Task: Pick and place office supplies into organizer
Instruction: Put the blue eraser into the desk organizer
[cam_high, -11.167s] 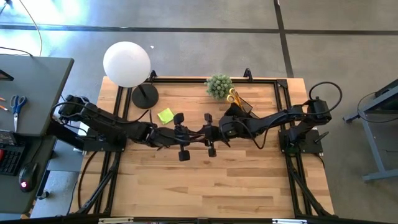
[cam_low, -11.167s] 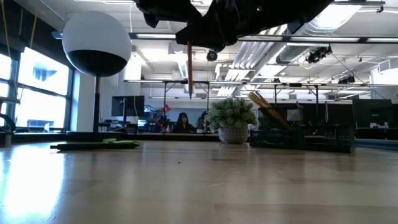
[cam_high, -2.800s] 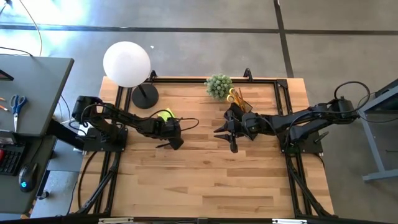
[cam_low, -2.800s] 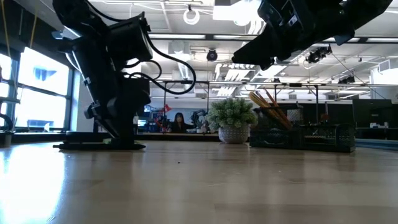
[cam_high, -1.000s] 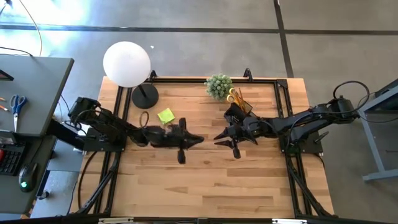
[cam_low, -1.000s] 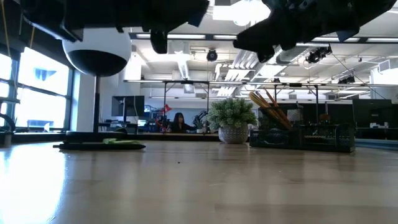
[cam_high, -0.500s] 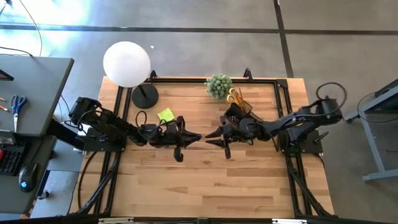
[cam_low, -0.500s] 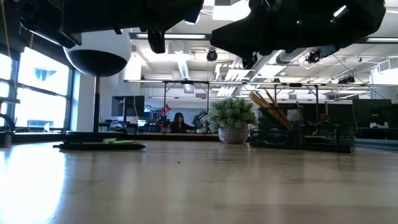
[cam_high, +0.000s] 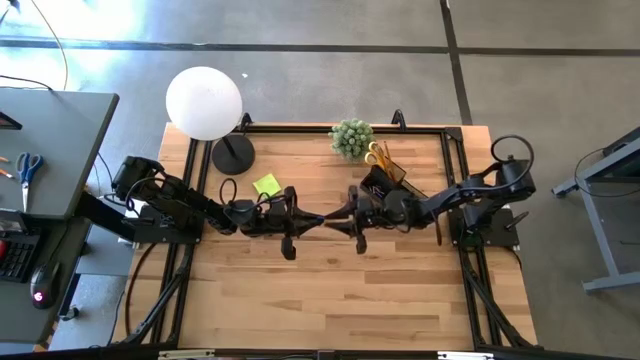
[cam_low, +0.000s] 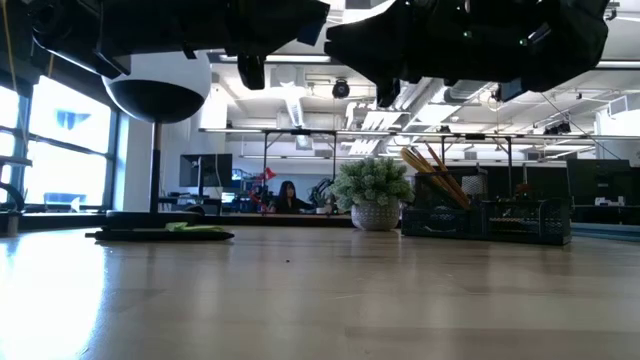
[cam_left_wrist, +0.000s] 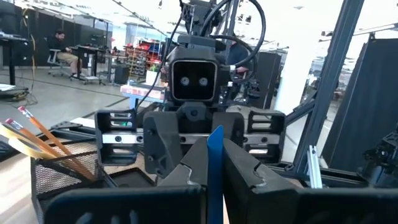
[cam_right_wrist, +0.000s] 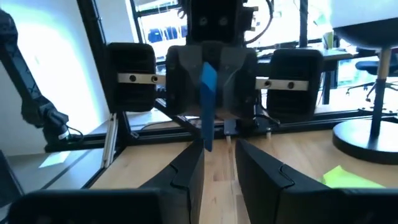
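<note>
Overhead, we see both arms meeting tip to tip above the middle of the wooden tabletop (cam_high: 330, 290): the left claw (cam_high: 318, 220) reaches in from the left and the right claw (cam_high: 333, 220) from the right, nose to nose. Behind the left arm lies the lime-green sticky-note pad (cam_high: 266, 185), flat on the wood near the round lamp base (cam_high: 232, 155). The black mesh organizer (cam_high: 385, 172) stands at the far edge beside the potted plant (cam_high: 351, 138), with yellow-handled scissors (cam_high: 373, 155) and pencils sticking up out of it. From table height we see both arms only as dark masses overhead, well clear of the wood; the pad (cam_low: 190, 229) lies flat at the left, and the organizer (cam_low: 480, 222) stands at the right with its pencils (cam_low: 430, 170) leaning leftward. In the left wrist view we find the left claw (cam_left_wrist: 214, 163) clamped narrow on the small blue block (cam_left_wrist: 215, 165), a thin slab seen edge-on, its long axis running along the fingers and pointing at the right arm's camera. In the right wrist view the block (cam_right_wrist: 208, 93) stands upright in the left claw's grip, and the right claw (cam_right_wrist: 214, 152) sits part-open, its fingers on either side of the slab's lower end; we cannot tell whether they touch it.
</note>
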